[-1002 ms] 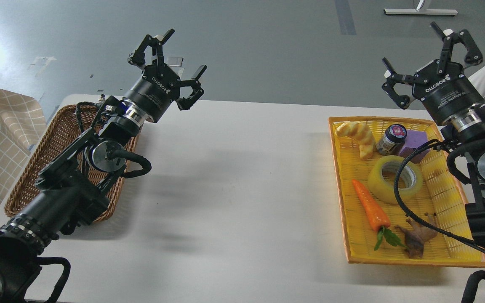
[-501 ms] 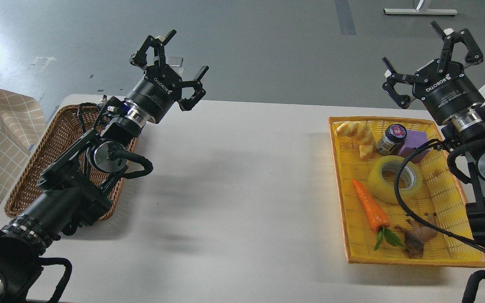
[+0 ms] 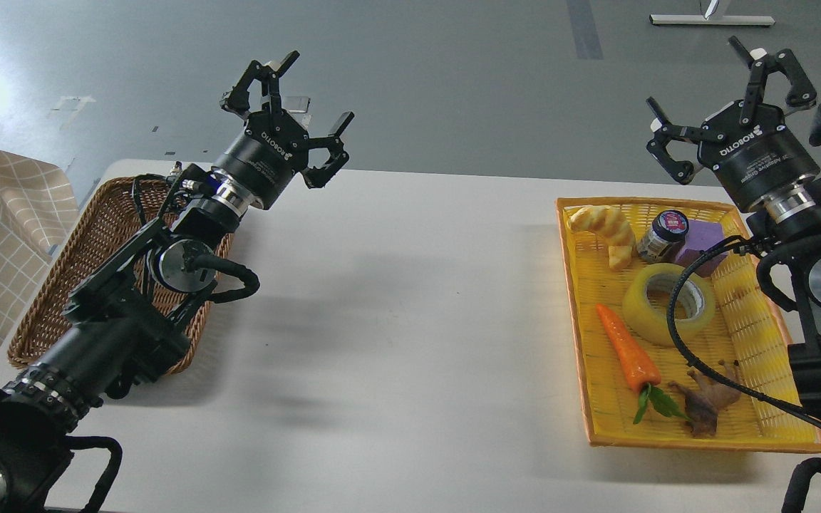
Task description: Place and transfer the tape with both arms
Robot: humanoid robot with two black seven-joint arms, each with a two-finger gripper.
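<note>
The tape (image 3: 668, 303) lay in the yellow tray (image 3: 752, 434) beside the carrot (image 3: 627, 349). Both grippers, left (image 3: 284, 107) and right (image 3: 727, 92), were spread wide, empty. The right should descend squarely over the roll, avoiding neighbours.

A yellow tray (image 3: 674, 434) holds a carrot (image 3: 628, 349), croissant (image 3: 606, 231) and jar (image 3: 663, 235); a wicker basket (image 3: 79, 263) sits left

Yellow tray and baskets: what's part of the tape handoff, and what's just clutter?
Job:
tape in the yellow tray
left gripper, open
right gripper, open

Lying about:
carrot
bread
jar
purple block
brown toy
wicker basket
</note>
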